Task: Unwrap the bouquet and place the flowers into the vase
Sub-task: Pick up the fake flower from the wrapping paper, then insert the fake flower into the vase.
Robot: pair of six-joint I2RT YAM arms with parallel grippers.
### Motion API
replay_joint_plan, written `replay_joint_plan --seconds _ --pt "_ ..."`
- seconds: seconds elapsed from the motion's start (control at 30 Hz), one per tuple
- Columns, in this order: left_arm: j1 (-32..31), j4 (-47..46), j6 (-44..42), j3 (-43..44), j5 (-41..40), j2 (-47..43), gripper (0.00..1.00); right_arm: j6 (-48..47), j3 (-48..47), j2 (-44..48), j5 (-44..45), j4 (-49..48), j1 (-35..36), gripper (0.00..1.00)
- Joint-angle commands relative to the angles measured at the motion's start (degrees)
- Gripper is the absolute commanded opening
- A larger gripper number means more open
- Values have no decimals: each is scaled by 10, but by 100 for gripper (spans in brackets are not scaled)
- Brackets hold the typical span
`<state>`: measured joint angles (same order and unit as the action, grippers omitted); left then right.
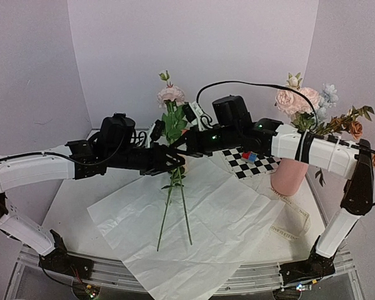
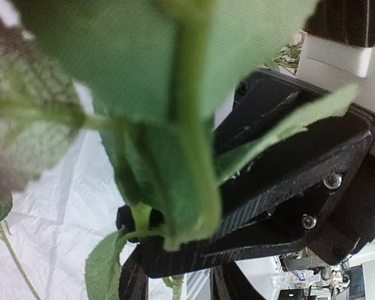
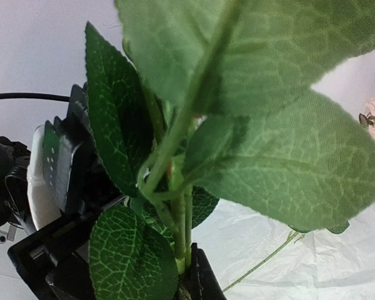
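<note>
The right gripper (image 1: 186, 144) is closed on the stem of one flower (image 1: 171, 95). It stands upright over the middle of the table (image 1: 69, 206), and its lower end hangs over the spread paper sheet (image 1: 225, 219). The left gripper (image 1: 172, 164) is at the same stem, just below. I cannot tell if its jaws are open. The vase (image 1: 289, 176) stands near the right edge and holds other blooms.

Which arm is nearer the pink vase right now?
Right. The right arm crosses the vase at its top in the top view; the left arm lies far off, at the held flower.
</note>
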<state>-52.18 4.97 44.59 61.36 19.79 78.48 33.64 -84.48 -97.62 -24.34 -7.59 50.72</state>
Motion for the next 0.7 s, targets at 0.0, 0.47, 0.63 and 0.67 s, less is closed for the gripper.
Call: replay_joint_plan --seconds 0.0,0.47,0.63,0.67 --pt "-2 -14 3 -12 -19 -38 57 0 -38 1 -7 -16 1 0" --pt "-2 37 19 -116 -93 -204 79 -83 -134 29 68 57 1 0" --pt "-2 55 33 -131 -127 -229 79 -90 -180 38 68 71 0 0" --pt "-2 57 34 -132 -129 -230 78 -94 -188 42 71 74 0 0"
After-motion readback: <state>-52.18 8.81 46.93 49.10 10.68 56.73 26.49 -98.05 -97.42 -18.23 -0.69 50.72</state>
